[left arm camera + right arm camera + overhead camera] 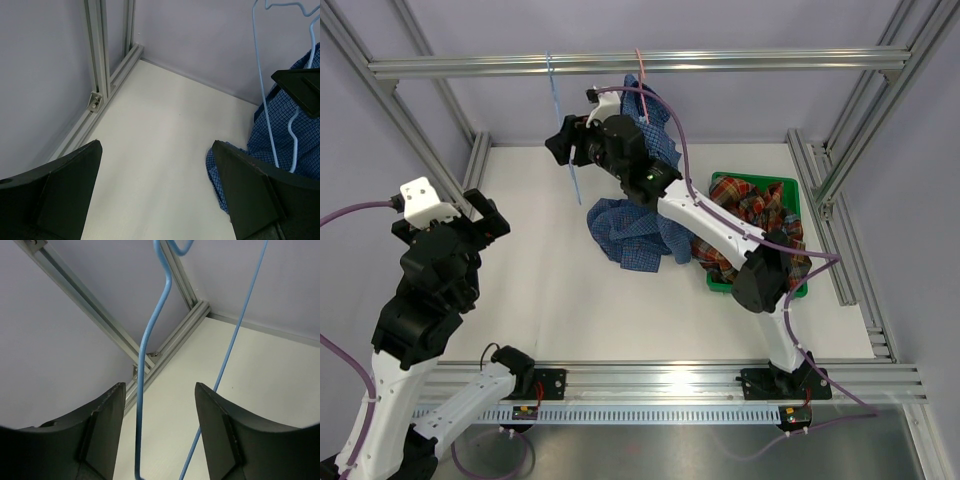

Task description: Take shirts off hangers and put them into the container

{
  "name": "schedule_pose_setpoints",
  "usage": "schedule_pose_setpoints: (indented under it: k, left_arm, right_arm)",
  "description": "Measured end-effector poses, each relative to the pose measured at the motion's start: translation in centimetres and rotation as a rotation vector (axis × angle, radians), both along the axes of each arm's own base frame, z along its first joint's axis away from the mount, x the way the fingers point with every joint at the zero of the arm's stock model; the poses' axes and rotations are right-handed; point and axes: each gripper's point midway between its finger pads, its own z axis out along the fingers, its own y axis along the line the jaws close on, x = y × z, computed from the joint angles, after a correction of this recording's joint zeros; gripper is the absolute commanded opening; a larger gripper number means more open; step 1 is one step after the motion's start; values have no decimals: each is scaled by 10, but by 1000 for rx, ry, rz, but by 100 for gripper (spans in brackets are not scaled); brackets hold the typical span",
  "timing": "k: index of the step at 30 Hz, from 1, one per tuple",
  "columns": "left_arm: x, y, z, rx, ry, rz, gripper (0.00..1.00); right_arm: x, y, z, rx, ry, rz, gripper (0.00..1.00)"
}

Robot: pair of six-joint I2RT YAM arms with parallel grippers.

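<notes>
The light blue hanger (560, 110) hangs bare from the top rail (770, 60). My right gripper (556, 147) is open around it, and both wires (142, 380) pass between its fingers without being pinched. The pink hanger (642, 70) hangs further right on the rail, with the blue shirt (630, 235) trailing from it down onto the table. In the green container (752, 179) at the right lies the plaid shirt (760, 215). My left gripper (492, 218) hovers open and empty over the table's left side. In its view the blue shirt (280, 130) and the light blue hanger (262, 100) are at the right.
Aluminium frame posts stand at the back left corner (102, 65) and along the right side (830, 190). The right arm (710, 220) stretches across the blue shirt and the tray. A black finger of the right gripper (300, 87) shows beside the hanger.
</notes>
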Motion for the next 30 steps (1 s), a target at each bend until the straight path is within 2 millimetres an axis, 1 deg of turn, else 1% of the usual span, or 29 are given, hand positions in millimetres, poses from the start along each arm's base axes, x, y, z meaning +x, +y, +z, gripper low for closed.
schedule_pose_setpoints:
  k: [2,5,6,9,11,13,14,15,16,18,19,20,21,23,24,25,28,30]
  left_arm:
    - [0,0,0,0,0,0,98]
    - [1,-1,-1,0,-1,-1,97]
    - [1,-1,-1,-1,-1,-1,97]
    - [3,-2,-3,2,5,-5,96]
    - [4,-4,-3,1,4,-10,95]
    - [6,-6,-4,1,9,-18,94]
    - [7,-7,-5,2,13,-22,94]
    - [8,-8,-6,2,16,-28,93]
    - [9,-10,-6,2,19,-35,93]
    - [11,-13,-7,2,25,-47,92]
    - [12,-14,-7,1,27,-53,93]
    - [12,-15,-7,1,28,-57,92]
    - [13,-17,-6,0,29,-64,92]
    - [14,-19,-4,-3,26,-72,92]
    - [14,-20,-2,-5,24,-78,92]
    - [15,-20,0,-7,21,-81,92]
    - [14,-23,4,-12,14,-95,92]
    - [14,-23,5,-13,13,-101,92]
  right_arm:
    - [-4,-2,6,-6,-18,9,71]
    - [-18,-13,20,-33,-43,14,78]
    - [-24,-18,29,-43,-53,17,78]
    - [-53,-39,62,-67,-84,26,80]
    - [-75,-62,91,-75,-110,20,80]
    - [-95,-90,120,-80,-145,-2,77]
    - [-103,-106,133,-83,-162,-20,70]
    - [-111,-125,146,-91,-182,-50,65]
    - [-116,-141,155,-99,-194,-79,61]
    - [-123,-168,165,-127,-213,-140,54]
    - [-123,-180,162,-149,-217,-175,54]
    - [-121,-185,153,-181,-210,-194,54]
    - [-119,-189,139,-223,-197,-211,54]
    - [-112,-191,110,-304,-166,-234,54]
    - [-106,-188,93,-347,-147,-241,54]
    - [-99,-182,70,-399,-123,-243,54]
    - [-86,-172,1,-546,-40,-224,53]
    - [-80,-172,-29,-608,4,-218,53]
